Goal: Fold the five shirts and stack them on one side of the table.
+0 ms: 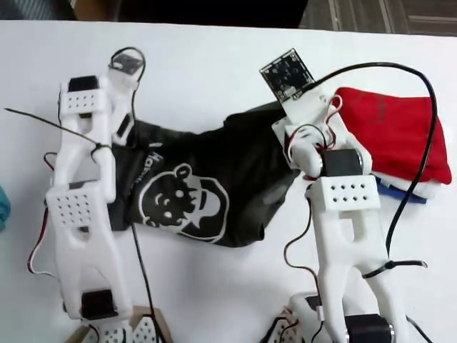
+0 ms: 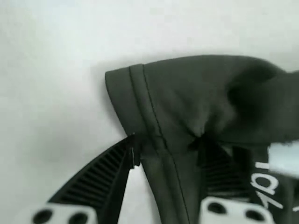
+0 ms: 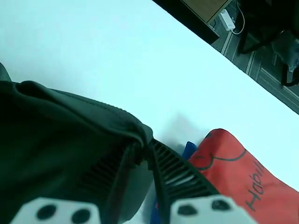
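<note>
— Left gripper [image 2: 166,147]: what has it got?
— Its jaws are open around a stitched hem of the black shirt [image 1: 214,171], with cloth filling the gap between them. Right gripper [image 3: 144,149] is nipped down on a fold at the shirt's opposite end.
— Why go for both ends?
— Probably to draw the bunched cloth flat, or to carry one end over for a fold. A grip at each end should also stop it sliding on the table [image 1: 214,57].
— Where does the shirt lie?
— Mid-table, rumpled, between left arm [image 1: 82,200] and right arm [image 1: 346,214], its white cartoon print [image 1: 182,204] facing up.
— Any container?
— No, only the pile [image 1: 410,168] on the table's right side, just beside the right arm. Red shirt [image 1: 385,121] is on top, with white and blue edges [image 1: 400,191] showing beneath.
— Does the black shirt touch the pile?
— The right arm covers the spot, so it cannot be told.
— Farther off?
— White tabletop runs to its far edge, with dark floor [image 3: 266,60] beyond.
</note>
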Controlling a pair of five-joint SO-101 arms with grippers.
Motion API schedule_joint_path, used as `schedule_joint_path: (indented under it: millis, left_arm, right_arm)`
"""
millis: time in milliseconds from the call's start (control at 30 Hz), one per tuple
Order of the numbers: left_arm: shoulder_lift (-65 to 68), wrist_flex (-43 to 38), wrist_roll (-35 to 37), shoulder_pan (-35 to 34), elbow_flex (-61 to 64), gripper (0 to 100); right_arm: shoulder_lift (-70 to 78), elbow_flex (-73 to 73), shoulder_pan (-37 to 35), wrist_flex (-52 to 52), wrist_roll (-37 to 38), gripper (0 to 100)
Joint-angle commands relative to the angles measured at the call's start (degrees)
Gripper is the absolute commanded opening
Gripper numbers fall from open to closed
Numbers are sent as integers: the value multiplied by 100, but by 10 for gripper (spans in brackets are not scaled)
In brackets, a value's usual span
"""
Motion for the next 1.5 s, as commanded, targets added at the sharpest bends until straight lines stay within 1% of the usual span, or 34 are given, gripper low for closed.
schedule_joint_path:
  millis: [0,167,200,233,300,333,367,467,667,767,833,933,1000,1200,1467]
  left_arm:
    - [18,-114,9,-158,-207,215]
    - [35,-193,-9,-88,-207,212]
    - [44,-176,-9,-70,-207,197]
    - [44,-167,-9,-44,-198,163]
    - [53,-167,-9,-26,-198,37]
    - [35,-176,-9,-18,-198,11]
    - [18,-176,-9,-18,-198,38]
    - [0,-141,-9,-9,-295,24]
    - [44,571,-9,-9,-1253,26]
    - [79,738,-26,-9,-1552,36]
    - [44,747,-255,-26,-1604,80]
    - [35,712,-563,-70,-1604,186]
    - [88,607,-668,-97,-1543,234]
    - [448,176,-677,-88,-1692,226]
    - [1196,193,-615,-185,-2580,225]
  right_arm:
    - [4,-53,13,-127,-53,20]
    - [4,-53,13,-127,-53,20]
    - [4,-53,13,-127,-53,20]
    - [4,-53,13,-127,-53,20]
    - [4,-53,13,-127,-53,20]
    - [4,-44,13,-127,-53,20]
    - [4,-35,13,-127,-53,20]
    - [13,-9,13,-127,-53,20]
    - [13,-9,22,-119,-53,21]
    - [13,-9,22,-119,-53,21]
    - [13,-18,22,-127,-53,21]
    - [13,-18,22,-127,-53,21]
    - [13,-18,22,-127,-53,21]
    - [4,-18,22,-127,-53,21]
    - [4,-18,22,-110,-53,21]
